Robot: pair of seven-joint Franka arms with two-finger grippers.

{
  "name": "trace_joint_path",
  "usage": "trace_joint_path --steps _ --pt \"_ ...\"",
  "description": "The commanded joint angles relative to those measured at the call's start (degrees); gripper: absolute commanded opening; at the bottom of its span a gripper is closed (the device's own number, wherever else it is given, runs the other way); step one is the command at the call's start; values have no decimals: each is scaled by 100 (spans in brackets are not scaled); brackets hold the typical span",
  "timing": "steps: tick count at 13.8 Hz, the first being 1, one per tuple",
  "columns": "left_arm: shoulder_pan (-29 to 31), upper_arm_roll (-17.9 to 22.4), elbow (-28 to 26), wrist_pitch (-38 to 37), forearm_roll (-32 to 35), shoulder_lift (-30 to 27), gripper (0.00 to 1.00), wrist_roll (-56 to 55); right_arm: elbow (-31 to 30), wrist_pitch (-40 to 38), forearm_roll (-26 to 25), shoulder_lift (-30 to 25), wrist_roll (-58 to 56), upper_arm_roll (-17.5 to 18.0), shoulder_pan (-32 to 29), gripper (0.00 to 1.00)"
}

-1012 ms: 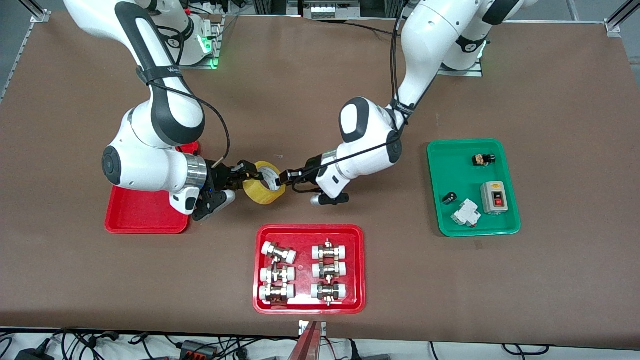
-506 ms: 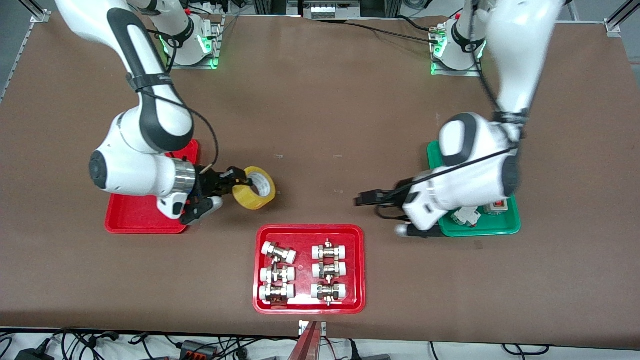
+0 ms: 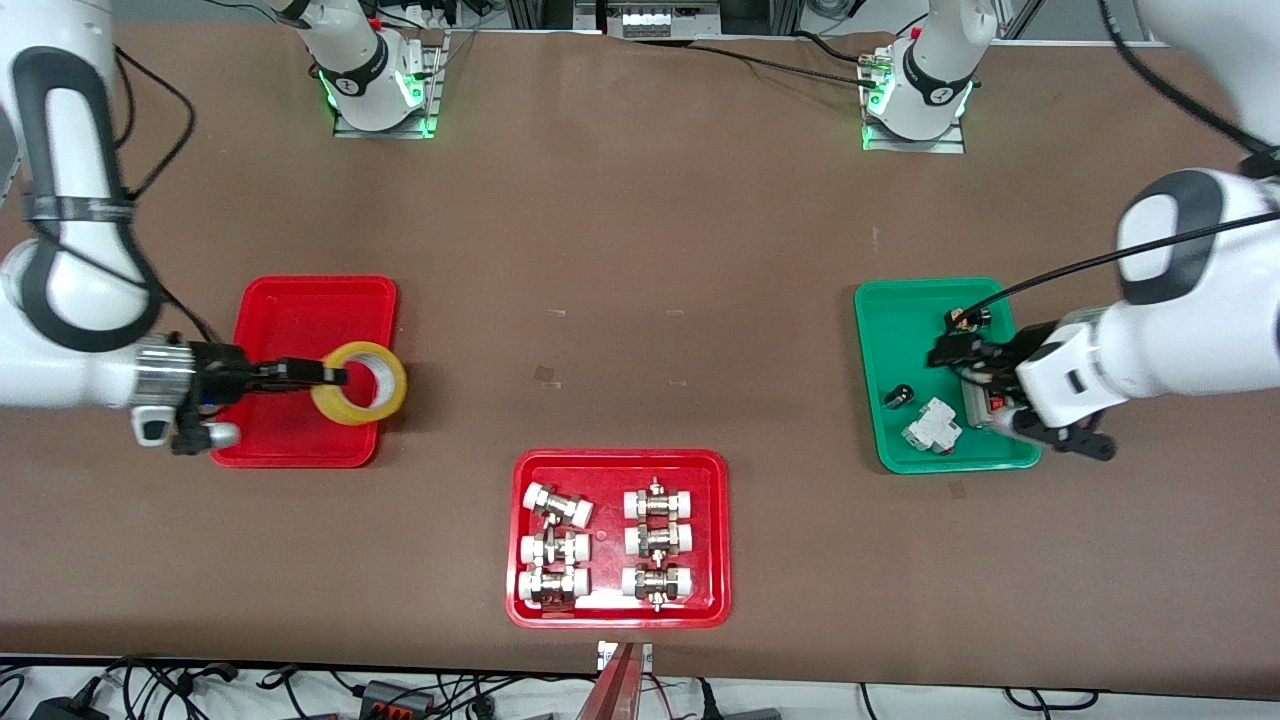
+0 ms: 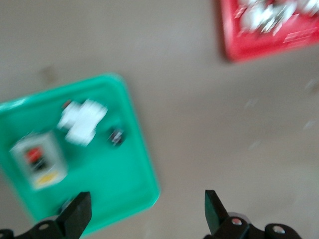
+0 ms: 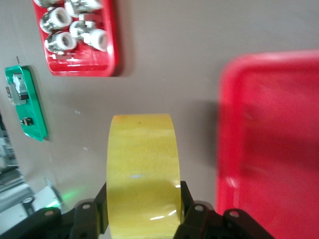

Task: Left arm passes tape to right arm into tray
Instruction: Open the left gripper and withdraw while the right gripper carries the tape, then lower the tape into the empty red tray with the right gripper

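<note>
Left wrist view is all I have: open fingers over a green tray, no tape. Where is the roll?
Observer: The right gripper holds the tape at the plain red tray's edge toward the table's middle.
Operator: Firm grip?
Observer: Its fingers are shut on the roll's band, shown in the right wrist view.
Operator: Is it released into the tray?
Observer: Not yet; it is gripped, overlapping the rim. The left gripper is empty.
</note>
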Motion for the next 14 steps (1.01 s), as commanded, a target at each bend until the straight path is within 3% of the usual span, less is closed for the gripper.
trace_joint_path --steps 1,2,4,7,10,14 --pt "-13 -261 98 -812 1102 -656 100 32 9 -604 9 252 -46 131 -664 16" --pt "-23 -357 -75 -989 1184 -946 100 -178 9 -754 9 366 -46 131 -831 16" --pt "-5 -385 -751 -659 1167 -1378 100 -644 9 -914 9 525 -116 131 -1017 17" --pt "-40 -805 -1237 -261 1149 -1599 100 -1435 18 -826 0 823 -756 131 -1132 17" --pt "-31 -824 -1938 53 1141 -2028 100 -1498 9 -852 -52 1061 -986 131 -1237 19" --pt "12 -746 -1590 99 1149 -1977 100 -1481 18 -817 -535 1123 -1197 131 -1281 19"
